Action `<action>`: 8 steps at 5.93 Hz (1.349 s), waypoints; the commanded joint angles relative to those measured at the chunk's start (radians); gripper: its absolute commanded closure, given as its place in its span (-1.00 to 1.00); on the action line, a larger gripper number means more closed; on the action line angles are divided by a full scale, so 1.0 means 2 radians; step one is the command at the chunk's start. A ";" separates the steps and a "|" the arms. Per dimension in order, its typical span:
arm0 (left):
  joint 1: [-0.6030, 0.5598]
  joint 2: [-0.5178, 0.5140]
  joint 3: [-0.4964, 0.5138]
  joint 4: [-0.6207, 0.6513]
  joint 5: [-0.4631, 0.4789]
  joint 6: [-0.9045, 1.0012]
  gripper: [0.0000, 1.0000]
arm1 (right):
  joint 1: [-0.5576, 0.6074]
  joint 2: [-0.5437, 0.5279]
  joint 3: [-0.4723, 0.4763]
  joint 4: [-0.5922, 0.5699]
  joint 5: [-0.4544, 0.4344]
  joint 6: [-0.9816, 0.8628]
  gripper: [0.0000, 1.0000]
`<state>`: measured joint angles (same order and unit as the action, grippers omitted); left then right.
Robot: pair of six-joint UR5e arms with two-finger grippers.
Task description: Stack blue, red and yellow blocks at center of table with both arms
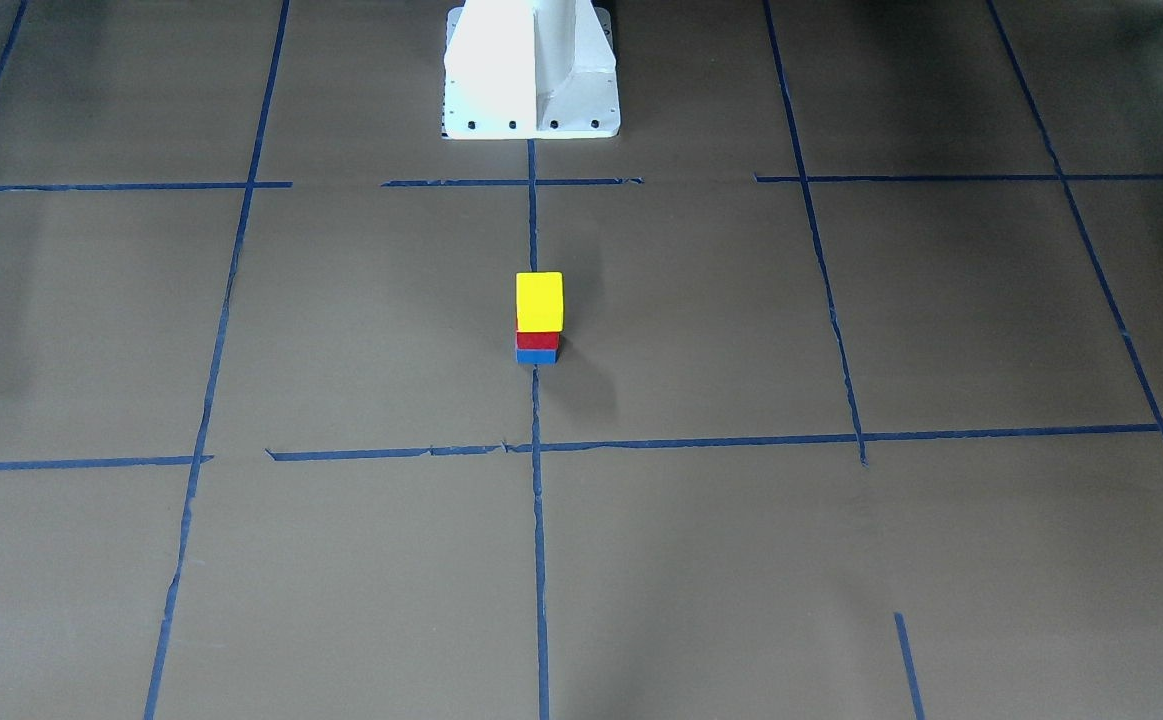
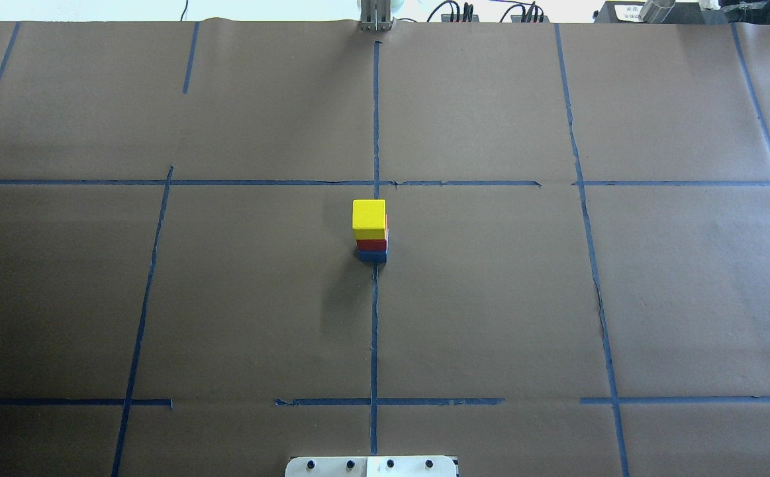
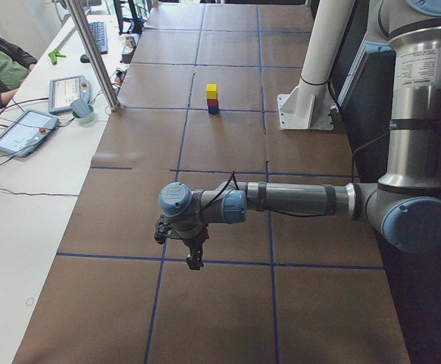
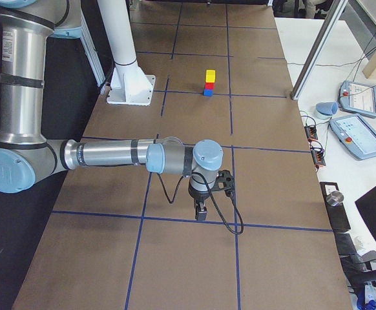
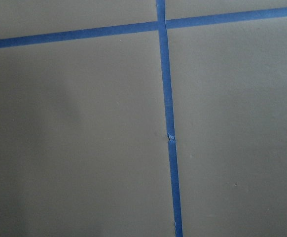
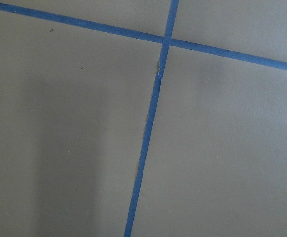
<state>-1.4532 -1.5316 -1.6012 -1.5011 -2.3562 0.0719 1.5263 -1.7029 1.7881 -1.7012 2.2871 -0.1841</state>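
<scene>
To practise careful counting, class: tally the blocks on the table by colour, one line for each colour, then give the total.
Yellow block: 1
Red block: 1
Blue block: 1
Total: 3

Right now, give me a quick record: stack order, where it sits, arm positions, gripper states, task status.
stack order: blue block at the bottom, red block in the middle, yellow block on top
stack place: on the centre tape line of the table, upright, nothing touching it
left gripper: far from the stack, pointing down over the table; open or shut cannot be told
right gripper: far from the stack, pointing down over the table; open or shut cannot be told
task status: stack looks complete
</scene>
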 commanded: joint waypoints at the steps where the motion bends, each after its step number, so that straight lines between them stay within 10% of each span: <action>1: -0.001 0.002 -0.002 0.000 -0.004 0.000 -1.00 | 0.000 0.000 0.000 0.000 0.000 0.000 -1.00; 8: 0.000 0.000 -0.004 0.001 -0.009 0.001 -1.00 | 0.000 0.000 0.000 0.000 0.000 0.001 -1.00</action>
<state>-1.4535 -1.5301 -1.6075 -1.4966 -2.3740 0.0733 1.5263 -1.7027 1.7900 -1.7012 2.2872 -0.1826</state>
